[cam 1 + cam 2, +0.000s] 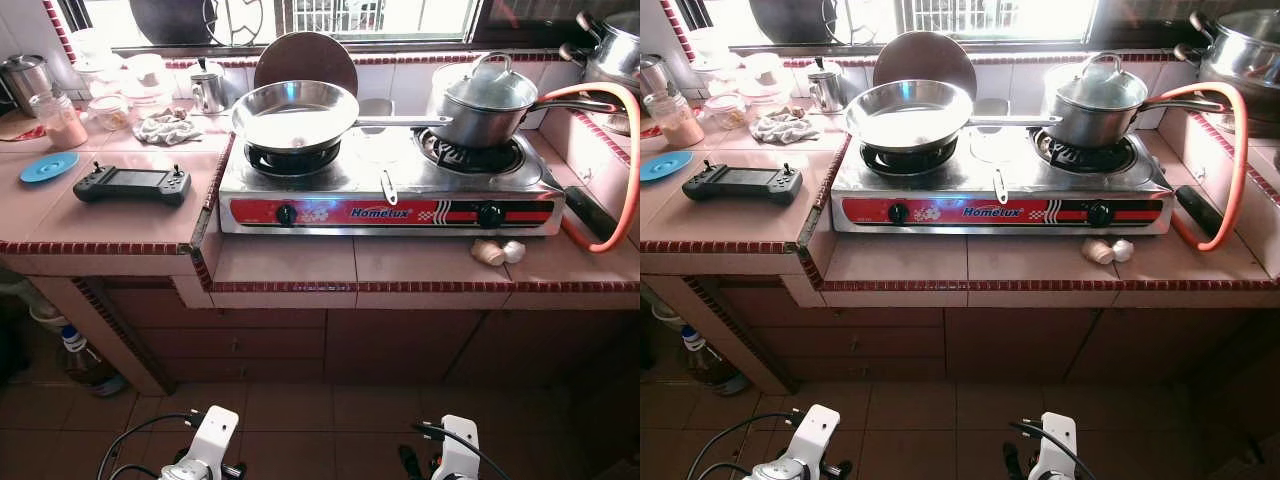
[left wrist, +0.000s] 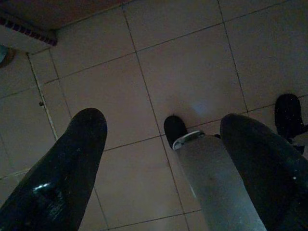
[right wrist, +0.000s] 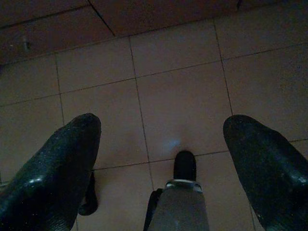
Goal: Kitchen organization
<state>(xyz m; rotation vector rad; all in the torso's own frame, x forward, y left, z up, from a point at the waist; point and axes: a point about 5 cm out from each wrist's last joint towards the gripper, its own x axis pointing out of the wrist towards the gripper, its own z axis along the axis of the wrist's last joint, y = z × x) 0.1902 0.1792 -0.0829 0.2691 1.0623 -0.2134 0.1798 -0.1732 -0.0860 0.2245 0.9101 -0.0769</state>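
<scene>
Two hands: left hand (image 2: 163, 159) and right hand (image 3: 161, 159) both hang low over the floor tiles (image 3: 178, 101), fingers spread wide and holding nothing; neither is near the desk (image 1: 120, 225).
Task's things: on the tiled desk sits a two-burner gas stove (image 1: 390, 190); an empty steel frying pan (image 1: 295, 113) rests on its left burner, a lidded saucepan (image 1: 490, 105) on its right burner.
Pan handle: the frying pan's long handle reaches right toward the saucepan; a careless reach between them could, I judge, swing the pan off its burner.
Saucepan lid: the lid sits loose on top, so a tilted lift could send it sliding off with a clatter.
Front edge: garlic bulbs (image 1: 497, 251) lie just before the stove, near the desk's rim; a rising arm could brush them onto the floor.
Hose: an orange gas hose (image 1: 625, 170) loops at the stove's right end; snagging it is the gravest risk.
Left side: a black handheld controller (image 1: 132, 184), a blue lid (image 1: 48, 166) and a crumpled cloth (image 1: 167, 127) lie there, with jars (image 1: 58, 120) and a small metal pot (image 1: 208, 90) behind; crowded ground for a sweeping arm.
Stove knobs: they face outward, easy to bump.
</scene>
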